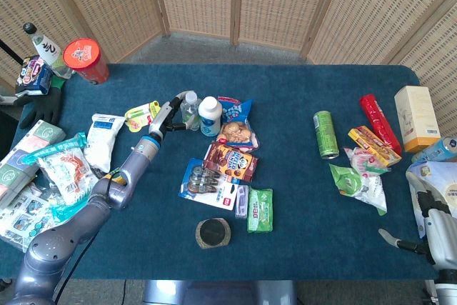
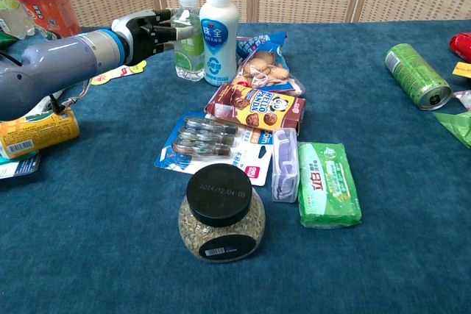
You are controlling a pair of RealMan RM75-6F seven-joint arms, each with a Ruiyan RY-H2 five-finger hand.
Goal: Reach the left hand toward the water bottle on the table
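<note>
The small clear water bottle (image 1: 191, 110) (image 2: 190, 11) with a green label stands at the back of the table, right beside a white bottle (image 1: 208, 115) (image 2: 217, 31). My left hand (image 1: 170, 114) (image 2: 153, 31) is at the water bottle's left side. Its fingers are curled and lie against the label, and the thumb arches over the far side. The hand grips the bottle. My right hand (image 1: 427, 219) hangs at the table's near right corner with its fingers apart, holding nothing. It does not show in the chest view.
A cookie bag (image 1: 232, 123), a chocolate pack (image 1: 232, 161) and a dark-lidded jar (image 2: 221, 215) lie right of and in front of the bottles. A yellow can (image 2: 37, 131) and snack packets sit under my left arm. A green can (image 1: 326, 133) lies further right.
</note>
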